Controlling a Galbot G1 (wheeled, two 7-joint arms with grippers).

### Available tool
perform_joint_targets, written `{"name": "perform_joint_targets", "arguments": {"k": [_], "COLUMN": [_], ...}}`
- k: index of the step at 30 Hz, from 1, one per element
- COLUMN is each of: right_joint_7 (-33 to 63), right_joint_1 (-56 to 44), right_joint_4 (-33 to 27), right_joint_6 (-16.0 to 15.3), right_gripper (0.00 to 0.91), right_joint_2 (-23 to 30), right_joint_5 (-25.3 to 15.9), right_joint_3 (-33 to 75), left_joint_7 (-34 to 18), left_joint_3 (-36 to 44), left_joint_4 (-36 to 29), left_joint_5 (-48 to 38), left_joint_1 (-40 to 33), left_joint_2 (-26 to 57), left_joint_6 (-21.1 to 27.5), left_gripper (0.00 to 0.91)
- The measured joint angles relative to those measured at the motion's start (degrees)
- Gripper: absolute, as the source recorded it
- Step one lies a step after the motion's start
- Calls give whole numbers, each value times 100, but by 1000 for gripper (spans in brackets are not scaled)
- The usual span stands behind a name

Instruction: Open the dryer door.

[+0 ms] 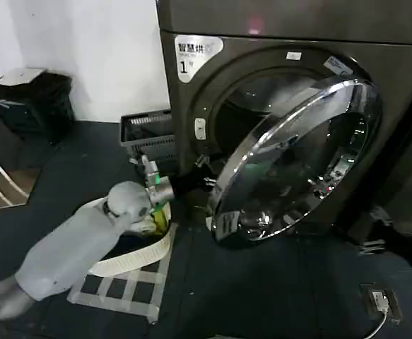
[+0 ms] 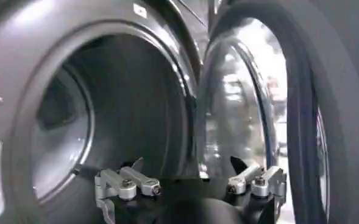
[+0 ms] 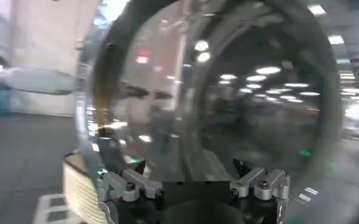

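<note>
Dryer (image 1: 191, 120): front-loader, drum opening exposed. Dryer door (image 1: 297, 162): chrome-rimmed porthole, swung partly open, free edge at 7 o'clock of the opening, hinge side at 3 o'clock. Open floor lay below the door. Left gripper (image 1: 204, 180): fingers spread, at the door's free edge, door at its 3 o'clock. Right gripper (image 3: 191, 182): fingers spread, facing the door's glass. Slatted crate (image 1: 145, 134): at 9 o'clock of the dryer.

wall (image 1: 114, 56): white | floor (image 1: 262, 296): dark | crate (image 1: 148, 135): grey slatted, by wall
</note>
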Motion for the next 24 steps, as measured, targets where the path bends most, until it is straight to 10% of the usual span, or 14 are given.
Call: {"name": "perform_joint_targets", "arguments": {"k": [24], "right_joint_7": [3628], "right_joint_1": [-678], "right_joint_4": [-231], "right_joint_6": [454], "right_gripper": [907], "right_joint_2": [179], "right_joint_5": [1335], "right_joint_3": [2097], "left_joint_7": [232], "left_joint_3": [661], "left_joint_4": [-220], "left_joint_5": [-31], "left_joint_1": [-160], "left_joint_2": [-378], "left_joint_6": [-39], "left_gripper": [907]}}
